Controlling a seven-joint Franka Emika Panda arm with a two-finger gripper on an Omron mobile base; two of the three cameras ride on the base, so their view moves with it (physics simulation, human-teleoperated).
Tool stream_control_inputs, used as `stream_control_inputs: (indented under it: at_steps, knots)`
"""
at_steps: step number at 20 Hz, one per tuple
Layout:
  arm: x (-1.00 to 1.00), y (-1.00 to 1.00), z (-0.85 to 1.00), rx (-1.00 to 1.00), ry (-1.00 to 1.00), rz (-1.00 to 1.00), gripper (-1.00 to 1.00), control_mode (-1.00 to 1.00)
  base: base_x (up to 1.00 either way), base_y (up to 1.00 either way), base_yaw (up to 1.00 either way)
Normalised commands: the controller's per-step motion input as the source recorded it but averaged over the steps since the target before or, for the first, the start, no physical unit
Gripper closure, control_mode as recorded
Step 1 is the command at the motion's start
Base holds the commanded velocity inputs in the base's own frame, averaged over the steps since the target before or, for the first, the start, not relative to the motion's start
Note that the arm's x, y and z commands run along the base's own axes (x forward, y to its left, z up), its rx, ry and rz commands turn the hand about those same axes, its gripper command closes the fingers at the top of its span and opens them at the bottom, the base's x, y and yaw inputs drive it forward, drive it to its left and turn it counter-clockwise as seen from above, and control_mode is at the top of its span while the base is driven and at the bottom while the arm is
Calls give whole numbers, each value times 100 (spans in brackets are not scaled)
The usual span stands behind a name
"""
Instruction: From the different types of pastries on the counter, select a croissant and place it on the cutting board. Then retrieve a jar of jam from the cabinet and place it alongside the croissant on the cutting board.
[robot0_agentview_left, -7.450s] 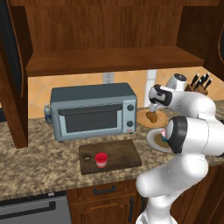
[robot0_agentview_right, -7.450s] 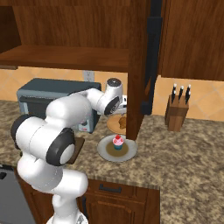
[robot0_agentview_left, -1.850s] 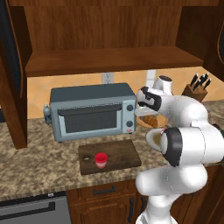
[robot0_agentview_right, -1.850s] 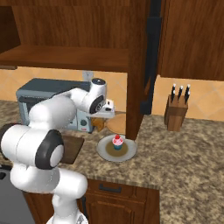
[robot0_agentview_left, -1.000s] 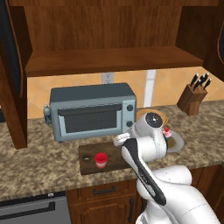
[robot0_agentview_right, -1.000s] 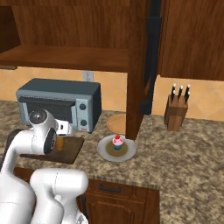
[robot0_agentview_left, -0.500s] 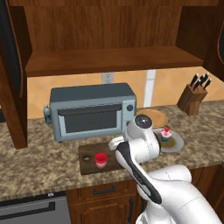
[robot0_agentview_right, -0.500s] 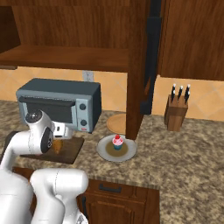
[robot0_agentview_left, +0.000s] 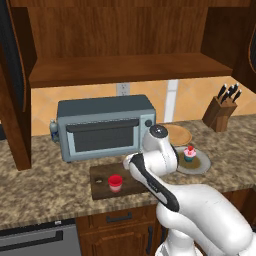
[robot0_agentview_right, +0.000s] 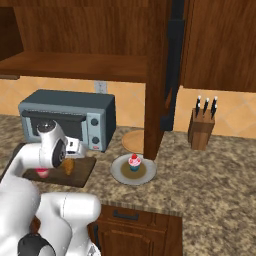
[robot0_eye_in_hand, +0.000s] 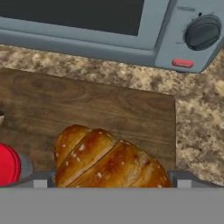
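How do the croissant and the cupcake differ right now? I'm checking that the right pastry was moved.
The croissant is golden-brown and crescent-shaped; the cupcake has pink frosting and a blue wrapper. The croissant is over the dark cutting board, beside the red jar; the cupcake stands on a grey plate on the granite counter. The croissant sits between the wide-set tool fingers; the cupcake stands untouched. Both are small pastries.

Count: one croissant (robot0_eye_in_hand: 107, 159), one red jar (robot0_agentview_left: 115, 183), one cutting board (robot0_eye_in_hand: 100, 109). One cupcake (robot0_agentview_right: 133, 162), two plates (robot0_agentview_right: 120, 172), one toaster oven (robot0_agentview_left: 103, 126), one knife block (robot0_agentview_right: 201, 131).
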Motion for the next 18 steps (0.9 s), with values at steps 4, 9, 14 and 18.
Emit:
stream_control_inputs:
  at_steps: [4, 9, 14, 18]
  knots:
    - [9, 12, -70, 0, 5, -1, 100, -100, 0, 0, 0]
    - [9, 0, -6, 0, 1, 0, 100, -100, 0, 0, 0]
    - [8, 0, -32, 0, 2, 0, 100, -100, 0, 0, 0]
    - [4, 0, -14, 0, 1, 0, 100, -100, 0, 0, 0]
